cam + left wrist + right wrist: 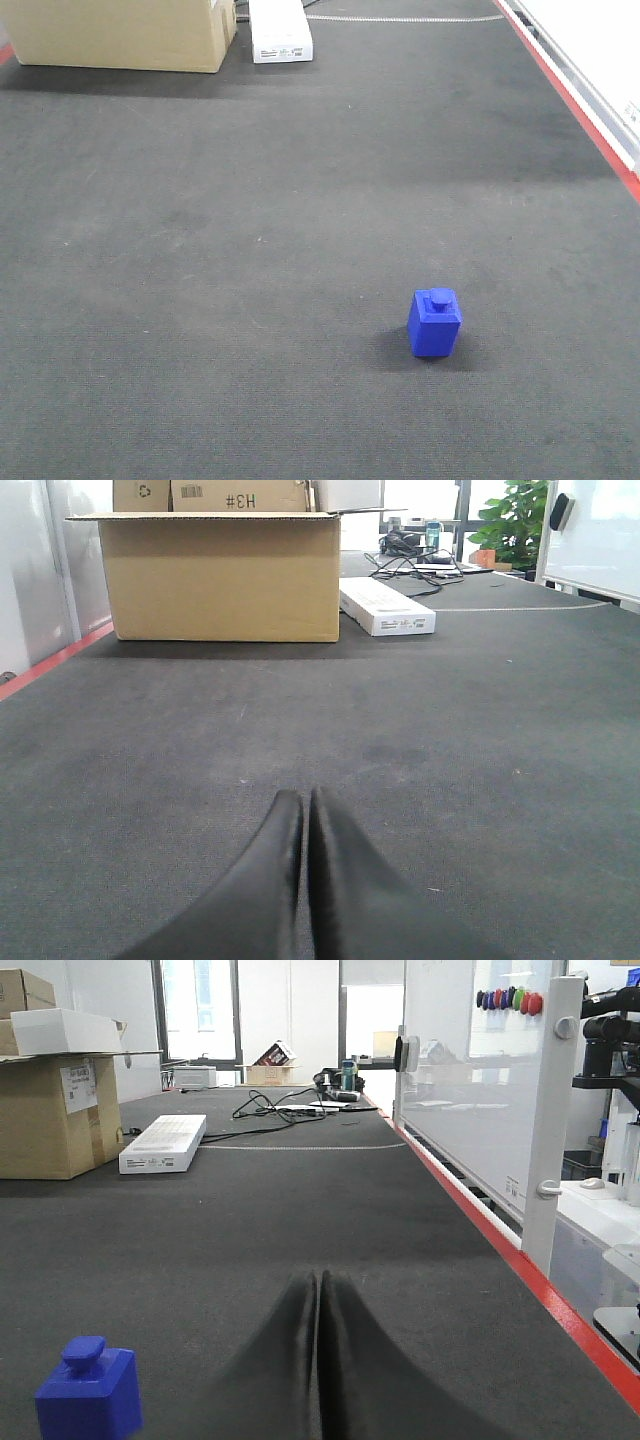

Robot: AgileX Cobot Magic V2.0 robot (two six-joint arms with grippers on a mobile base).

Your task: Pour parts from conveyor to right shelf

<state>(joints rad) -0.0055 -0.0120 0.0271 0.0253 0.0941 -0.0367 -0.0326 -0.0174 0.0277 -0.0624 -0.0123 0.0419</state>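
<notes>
In the front view we see the blue block standing upright, stud up, on the dark conveyor belt, right of centre and well apart from the cardboard box and white carton at the far end. In the left wrist view our left gripper has its jaws pressed together, holding nothing. In the right wrist view our right gripper is likewise closed and empty, and the block sits near it on its left, not touching.
</notes>
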